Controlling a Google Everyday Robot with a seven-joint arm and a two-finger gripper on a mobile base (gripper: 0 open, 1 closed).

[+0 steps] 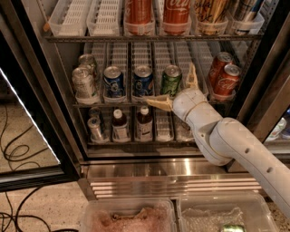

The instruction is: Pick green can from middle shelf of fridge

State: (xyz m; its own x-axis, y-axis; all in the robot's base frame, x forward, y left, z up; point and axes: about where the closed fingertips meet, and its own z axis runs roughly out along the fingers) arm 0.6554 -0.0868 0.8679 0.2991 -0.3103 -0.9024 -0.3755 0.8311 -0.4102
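The jaws are spread wide, one finger (156, 103) being pointed left along the front edge of the middle shelf (113, 105) and the other turned upward just right of the green can (171, 78). The gripper (169, 84) is thus seen in front of the can, at the near edge of the shelf, with nothing held; whether either finger touches the can cannot be told. The green can is stood upright on the middle shelf of the fridge (45, 86), at the front of its lane. Two blue cans (142, 81) are stood to its left, silver cans (84, 84) further left, and two red cola cans (224, 78) to the right. Small bottles (144, 123) are kept on the rack below and tall red cans (138, 12) on the rack above. Two clear bins (129, 216) are seen nearest, below the steel base.
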